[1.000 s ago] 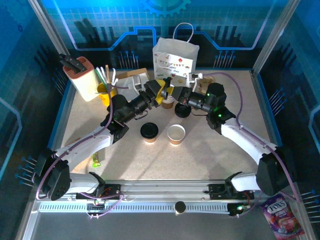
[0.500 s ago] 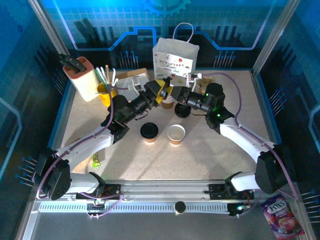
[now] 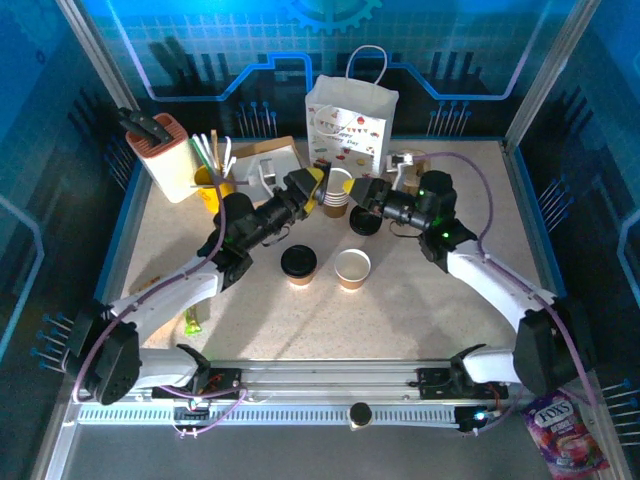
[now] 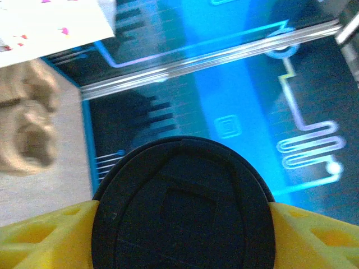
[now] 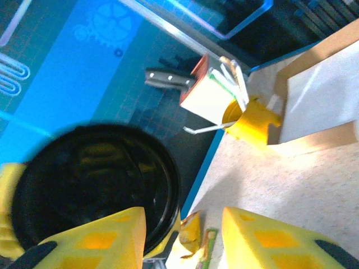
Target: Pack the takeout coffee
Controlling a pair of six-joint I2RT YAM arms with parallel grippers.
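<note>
Well, left gripper (image 3: 314, 188): its 2 yellow fingers are clamped on the rim of the black lid (image 4: 182, 207), which is held up off the surface toward the back edge.
right gripper (image 3: 363, 190): fingers apart with nothing between them, facing the left gripper and just beside it.
open cup (image 3: 338, 192): upright with its white inside showing, between the 2 grippers, near the middle of the back edge.
lidded cup (image 3: 298, 263): upright at the middle of the surface.
unlidded cup (image 3: 352, 268): just beside the lidded cup on its right, not touching.
second black top (image 3: 362, 222): below the right gripper; lid alone or lidded cup, I cannot tell.
paper bag (image 3: 350, 118): upright at the back edge, behind both grippers.
knife block (image 3: 158, 150): back left corner.
</note>
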